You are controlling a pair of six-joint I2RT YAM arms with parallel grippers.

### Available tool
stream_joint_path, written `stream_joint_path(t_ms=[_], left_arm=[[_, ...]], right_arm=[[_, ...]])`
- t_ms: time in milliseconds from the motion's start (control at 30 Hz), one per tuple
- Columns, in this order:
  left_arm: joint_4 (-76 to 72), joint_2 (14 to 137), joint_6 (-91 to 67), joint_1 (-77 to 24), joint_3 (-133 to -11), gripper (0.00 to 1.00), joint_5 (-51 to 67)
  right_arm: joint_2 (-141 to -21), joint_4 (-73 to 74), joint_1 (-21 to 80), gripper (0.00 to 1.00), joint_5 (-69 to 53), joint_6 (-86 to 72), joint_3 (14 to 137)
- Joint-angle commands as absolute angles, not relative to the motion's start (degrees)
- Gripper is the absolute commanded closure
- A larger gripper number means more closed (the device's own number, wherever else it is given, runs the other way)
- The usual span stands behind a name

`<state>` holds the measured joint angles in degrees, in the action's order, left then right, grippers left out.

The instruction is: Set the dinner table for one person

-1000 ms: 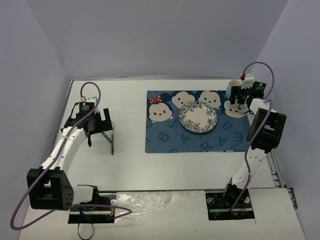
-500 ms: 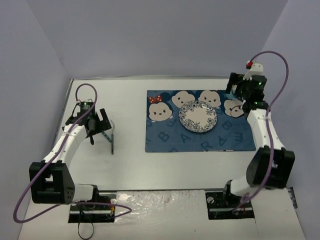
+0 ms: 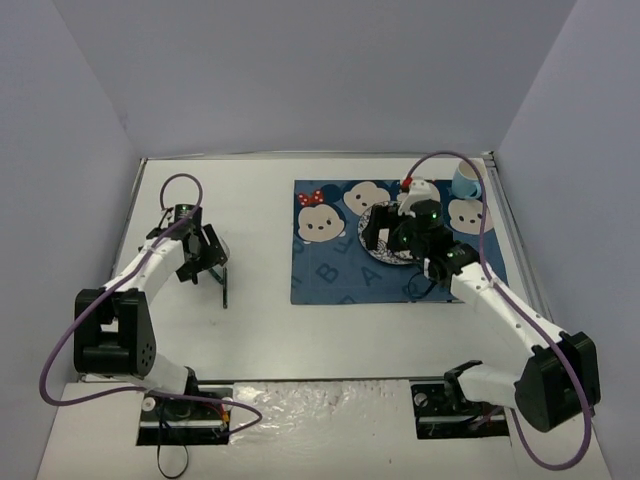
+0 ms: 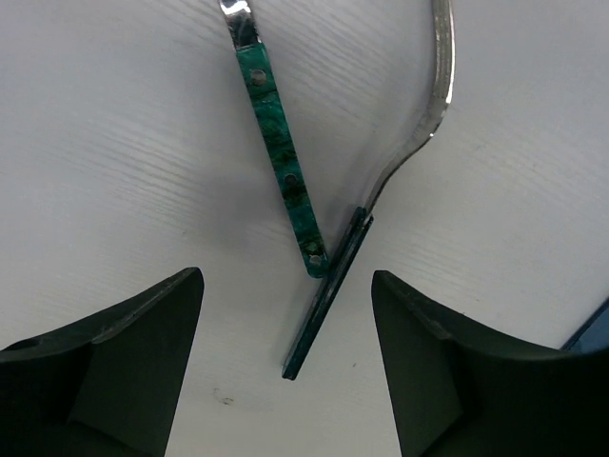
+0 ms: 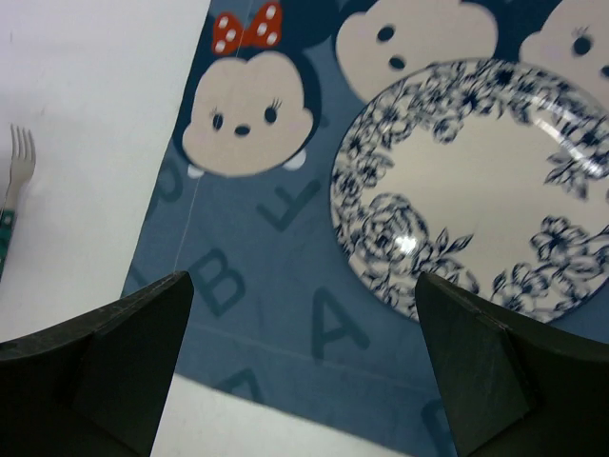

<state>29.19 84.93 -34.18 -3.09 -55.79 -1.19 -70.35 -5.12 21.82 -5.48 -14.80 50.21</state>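
Observation:
The white dinner table (image 3: 300, 340) carries a blue cartoon-face placemat (image 3: 330, 275) with a blue-flowered plate (image 3: 372, 218) on it. My right gripper (image 3: 380, 238) hovers open and empty over the plate's left side. In the right wrist view it (image 5: 304, 362) is above the placemat (image 5: 266, 286), with the plate (image 5: 485, 190) ahead. My left gripper (image 3: 207, 262) is open above two green-handled pieces of cutlery (image 3: 225, 285). In the left wrist view it (image 4: 285, 367) is just short of one flat handle (image 4: 281, 171) and one handle on edge (image 4: 324, 300).
A light blue cup (image 3: 465, 180) stands at the back right beside the placemat's corner. A fork's tines (image 5: 19, 157) show on the table at the left of the right wrist view. Grey walls enclose the table on three sides.
My right arm has swung from the cup at the back right to above the plate, leaving the cup standing. My left gripper has shifted slightly over the cutlery.

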Motion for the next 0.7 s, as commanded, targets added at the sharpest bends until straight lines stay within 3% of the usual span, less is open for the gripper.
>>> stream_joint_path(t_ms=[0,267,667], left_arm=[[27.38,84.24,-34.46,-6.2,-58.66,0.34,-1.46],[26.3,93.26,-27.76,-8.48,-67.34,0.39,-0.31],[29.74,106.57,-22.32,-10.84,-77.48,0.62,-4.78]], right_arm=[[-64.3,-7.5,25.77,0.0,-3.96,-19.24,46.96],[-61.46,-7.56,29.77,0.0,-5.18,-19.8,42.78],[-58.77,-7.44,30.82,0.0,-5.83,-20.39,40.78]])
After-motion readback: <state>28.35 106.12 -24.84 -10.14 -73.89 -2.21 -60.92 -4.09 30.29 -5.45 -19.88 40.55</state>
